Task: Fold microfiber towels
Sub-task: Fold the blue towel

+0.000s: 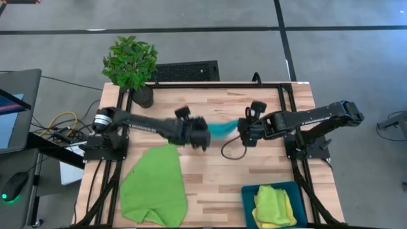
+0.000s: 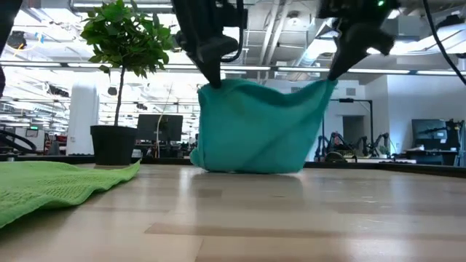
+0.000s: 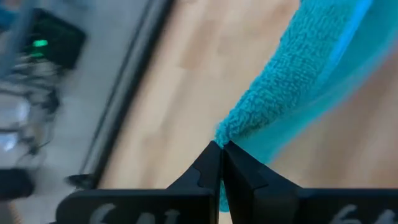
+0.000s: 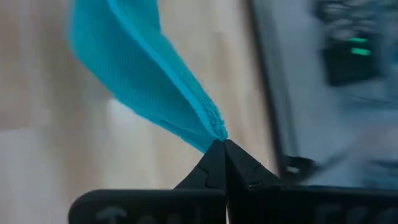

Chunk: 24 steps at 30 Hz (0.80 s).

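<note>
A turquoise microfiber towel [image 2: 255, 131] hangs between my two grippers over the middle of the table [image 1: 254, 172]; its lower edge [image 2: 247, 169] touches the wood. My left gripper [image 1: 205, 137] is shut on the towel's upper left corner. My right gripper [image 1: 243, 130] is shut on its upper right corner. A lime green towel [image 1: 152, 187] lies spread flat at the near left. More folded towels, yellow and lime [image 1: 276, 207], sit in a blue bin [image 1: 249, 197] at the near right. My left gripper pinches a corner of the turquoise towel [image 3: 233, 130] between its two fingertips [image 3: 211, 158], coming slanting down from the left. The cloth hangs below and sags toward the other gripper. My right gripper pinches the opposite upper corner [image 4: 211, 127] at its fingertips [image 4: 233, 158], slanting down from the right. The towel's top edge runs slack between the two holds.
A potted plant [image 1: 130, 63] stands at the far left corner. A black cable [image 1: 230, 151] loops in the air beside the right gripper. Bare wood lies between the green towel and the bin.
</note>
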Motion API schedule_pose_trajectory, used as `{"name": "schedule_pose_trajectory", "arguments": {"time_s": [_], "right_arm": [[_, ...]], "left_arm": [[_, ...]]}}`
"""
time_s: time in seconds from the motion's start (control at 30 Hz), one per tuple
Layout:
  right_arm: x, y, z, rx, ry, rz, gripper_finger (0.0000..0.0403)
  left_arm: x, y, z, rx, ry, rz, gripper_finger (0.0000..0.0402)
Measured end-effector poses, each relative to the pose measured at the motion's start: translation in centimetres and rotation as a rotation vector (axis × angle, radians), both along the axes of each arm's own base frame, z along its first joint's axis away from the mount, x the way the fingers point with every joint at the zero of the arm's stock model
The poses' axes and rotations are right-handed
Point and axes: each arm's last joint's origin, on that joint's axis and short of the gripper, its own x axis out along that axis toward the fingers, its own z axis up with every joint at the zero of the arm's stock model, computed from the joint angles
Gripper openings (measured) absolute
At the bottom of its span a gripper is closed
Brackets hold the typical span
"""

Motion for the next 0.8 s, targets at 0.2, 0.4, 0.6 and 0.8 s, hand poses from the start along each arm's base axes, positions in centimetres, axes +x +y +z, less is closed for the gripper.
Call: {"name": "schedule_pose_trajectory", "arguments": {"time_s": [0.2,0.4,0.6,0.8], "right_arm": [[-0.2,-2.2,1.4,-0.195,-0.050,-0.155,0.0008],[-0.6,-2.9,5.2,-0.215,-0.148,-0.167,0.0008],[-1.2,-3.0,5.9,-0.152,-0.161,-0.146,0.0008],[-1.7,-1.3,3.7,0.036,-0.060,-0.091,0.0008]], "left_arm": [[-0.9,4.2,3.4,0.115,-0.062,0.097,0.0000],[-1.5,4.8,6.5,0.073,-0.105,0.003,0.0000],[-1.3,4.9,7.1,0.064,-0.099,-0.032,0.0000],[-1.3,2.9,5.1,-0.089,-0.062,-0.120,0.0000]]}}
